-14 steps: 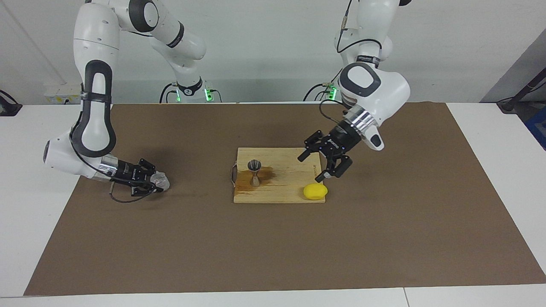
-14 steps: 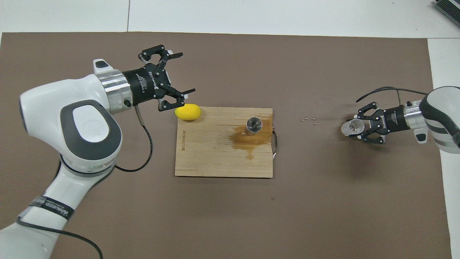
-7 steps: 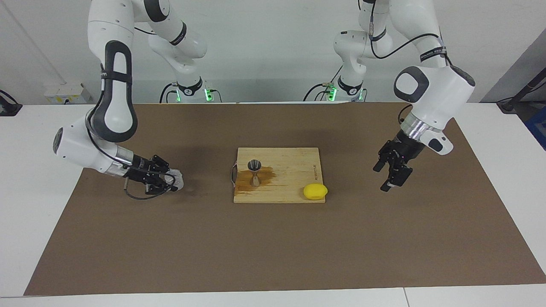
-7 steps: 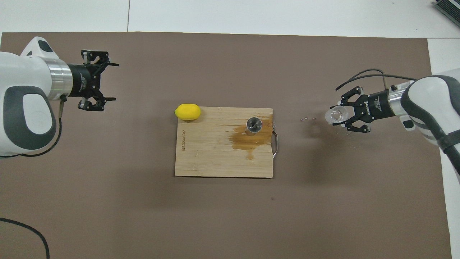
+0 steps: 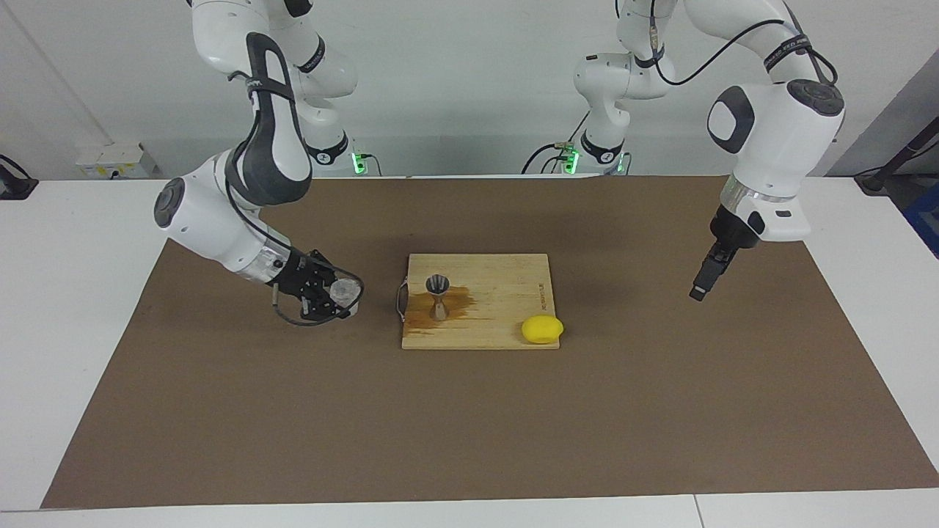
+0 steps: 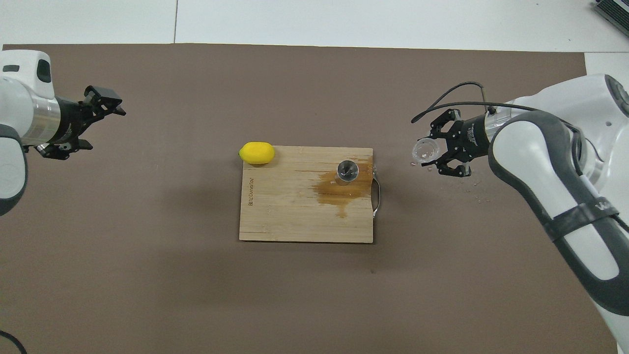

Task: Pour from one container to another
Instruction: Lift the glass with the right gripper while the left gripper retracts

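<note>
The right gripper (image 5: 331, 297), clamped on the clear cup (image 5: 345, 292), holds it over the mat near the board's handle; the jigger (image 5: 439, 296) stands on the board (image 5: 506, 275), so pouring remains. The left gripper (image 5: 700, 290), fingers apart, waits over the mat at its own end.

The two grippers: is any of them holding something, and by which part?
The right gripper holds the clear cup by its side wall. The left gripper holds nothing.

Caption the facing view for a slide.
Right gripper carries the clear cup toward the jigger on the stained cutting board; left gripper waits, open.
</note>
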